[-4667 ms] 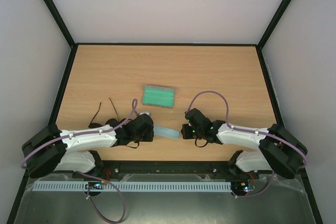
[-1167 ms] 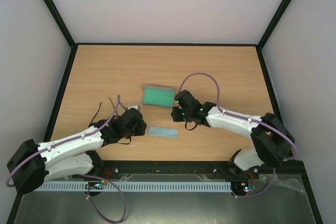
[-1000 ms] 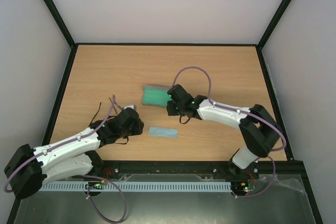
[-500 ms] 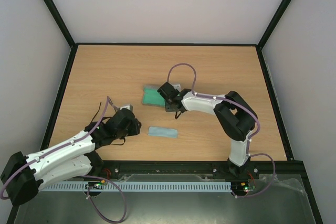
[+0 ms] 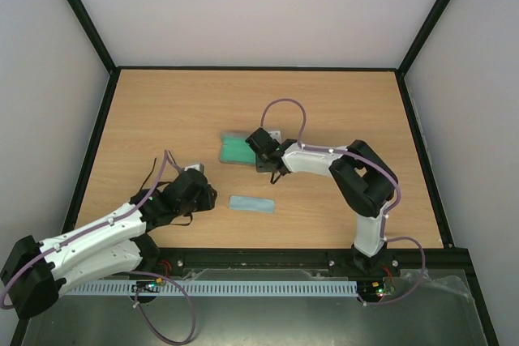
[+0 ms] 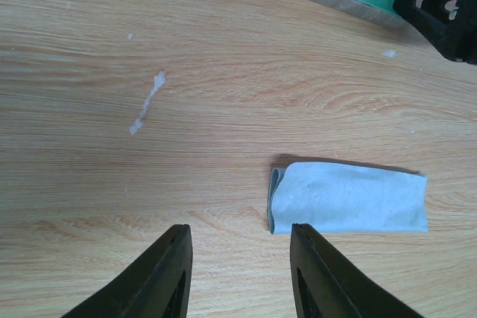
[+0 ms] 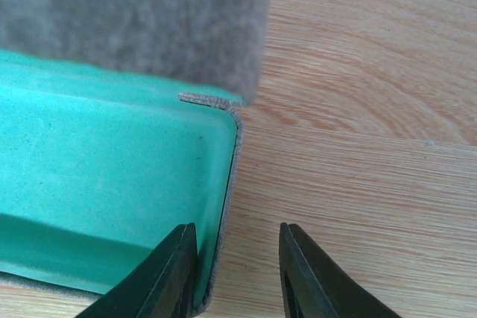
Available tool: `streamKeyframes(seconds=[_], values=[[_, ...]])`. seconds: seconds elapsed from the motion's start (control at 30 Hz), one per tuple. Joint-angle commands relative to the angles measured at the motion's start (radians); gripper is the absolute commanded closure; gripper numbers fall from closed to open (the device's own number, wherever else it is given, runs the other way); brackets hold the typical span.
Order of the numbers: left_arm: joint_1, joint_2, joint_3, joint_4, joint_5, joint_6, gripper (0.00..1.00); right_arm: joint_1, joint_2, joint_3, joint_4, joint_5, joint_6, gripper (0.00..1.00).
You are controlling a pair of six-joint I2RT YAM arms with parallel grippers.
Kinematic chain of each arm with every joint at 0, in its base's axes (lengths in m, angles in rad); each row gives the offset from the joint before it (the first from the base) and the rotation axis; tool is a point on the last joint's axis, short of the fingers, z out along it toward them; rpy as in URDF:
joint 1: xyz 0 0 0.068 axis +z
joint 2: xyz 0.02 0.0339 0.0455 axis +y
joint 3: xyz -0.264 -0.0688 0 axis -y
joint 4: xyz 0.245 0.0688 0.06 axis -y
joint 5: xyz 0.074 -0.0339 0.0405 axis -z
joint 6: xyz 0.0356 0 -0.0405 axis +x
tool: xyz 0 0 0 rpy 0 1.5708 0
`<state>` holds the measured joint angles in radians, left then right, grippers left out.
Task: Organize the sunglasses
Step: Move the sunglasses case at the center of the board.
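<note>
Wooden table (image 5: pixel 340 103) holds 1 case (image 5: pixel 235 150), 1 cloth (image 5: pixel 251 204); left claw (image 6: pixel 238 240) gapes empty, right claw (image 7: pixel 237 236) gapes astride case rim.

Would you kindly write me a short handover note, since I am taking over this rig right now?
Left gripper: open and empty, over the table, just short of the folded cloth.
Right gripper: open, astride the right end wall of the open case, one finger over the green lining and one outside.
Sunglasses: on the table by the left arm, mostly hidden; only a thin temple seems to show.
Done: case open, cloth folded.
Left: put the sunglasses in the case, probably the cloth too, then close it.
</note>
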<state>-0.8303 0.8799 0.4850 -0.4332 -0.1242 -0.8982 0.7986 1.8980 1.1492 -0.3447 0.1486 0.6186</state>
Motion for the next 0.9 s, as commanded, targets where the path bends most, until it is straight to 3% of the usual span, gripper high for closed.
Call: streamKeyframes(seconds=[0.0,0.7,0.87], values=[[0.005,-0.014,-0.020,-0.006,-0.002,-0.008,0.62,-0.003,-0.035,-0.089,-0.002,0.006,0.012,0.68],[0.004,0.050,-0.019,0.071,0.035,-0.001,0.63,-0.005,-0.352,-0.407,0.045,0.002,-0.015,0.69],[0.003,0.066,-0.015,0.081,0.041,0.001,0.63,-0.004,-0.354,-0.425,0.073,-0.018,-0.038,0.77]])
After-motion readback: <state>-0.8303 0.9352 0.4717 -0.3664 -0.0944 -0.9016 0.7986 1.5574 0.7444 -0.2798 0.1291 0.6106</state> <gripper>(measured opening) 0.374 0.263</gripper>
